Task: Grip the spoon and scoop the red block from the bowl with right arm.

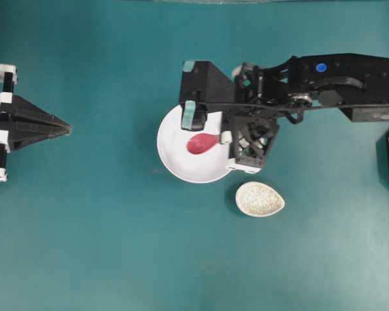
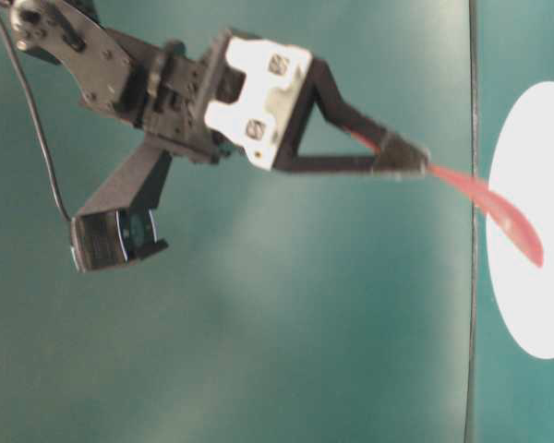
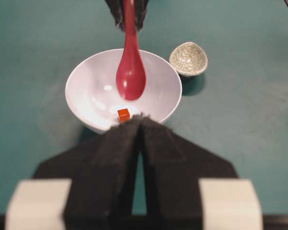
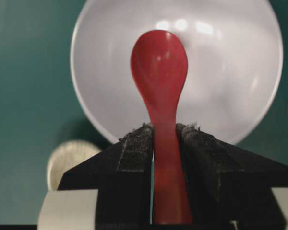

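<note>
While seen from overhead, reaches in from the right edge: right arm (image 1: 324, 78) stretched over the teal surface (image 1: 104, 246), right tool (image 1: 228, 137) clamped on the spoon (image 1: 203, 143), scoop hanging above the bowl (image 1: 172, 159); speckled dish (image 1: 260, 199) just beside; left tool (image 1: 66, 129) parked well apart, tips together. From table level, tilts downward toward the bowl, spoon handle pinched at the very tips. From the left wrist, shows the red block (image 3: 123, 114) on the bowl floor near the closer wall, not yet under the scoop. From the right wrist, hides the block. Risk, judged: scoop pushing the block up the wall, or handle slipping in so narrow a pinch.
</note>
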Tool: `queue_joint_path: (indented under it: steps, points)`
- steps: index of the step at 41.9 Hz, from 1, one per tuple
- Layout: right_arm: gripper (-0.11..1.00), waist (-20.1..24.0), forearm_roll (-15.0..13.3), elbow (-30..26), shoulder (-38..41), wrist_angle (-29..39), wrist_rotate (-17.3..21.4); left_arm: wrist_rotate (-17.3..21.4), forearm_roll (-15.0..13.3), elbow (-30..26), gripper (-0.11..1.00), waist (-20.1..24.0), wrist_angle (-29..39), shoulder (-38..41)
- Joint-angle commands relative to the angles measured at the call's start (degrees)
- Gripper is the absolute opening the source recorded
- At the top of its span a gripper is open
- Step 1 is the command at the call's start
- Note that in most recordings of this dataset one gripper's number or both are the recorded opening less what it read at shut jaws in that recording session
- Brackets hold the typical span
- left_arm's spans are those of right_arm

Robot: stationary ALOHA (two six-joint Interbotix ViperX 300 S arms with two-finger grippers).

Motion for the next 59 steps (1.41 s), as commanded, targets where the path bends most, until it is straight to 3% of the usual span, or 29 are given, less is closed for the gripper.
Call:
queue_joint_path:
  steps: [1,6,19,59]
  points:
    - [0.25,-0.6,0.2,-1.0,-1.8,3.8,1.5,-0.1,0.2,-0.8,0.00,-0.1,-0.3,0.5]
    - [0.25,-1.1,-0.2,-1.1,-1.8,6.2,3.3,0.0,0.2,-0.8,0.00,-0.1,-0.3,0.5]
    - [0.25,-1.1,0.0,-1.3,1.5,6.0,3.1,0.1,0.2,-0.8,0.00,0.0,-0.3,0.5]
    - [0.25,-0.5,-0.7,-5.3,7.7,-3.8,3.2,0.2,0.2,-0.8,0.00,-0.1,-0.4,0.4]
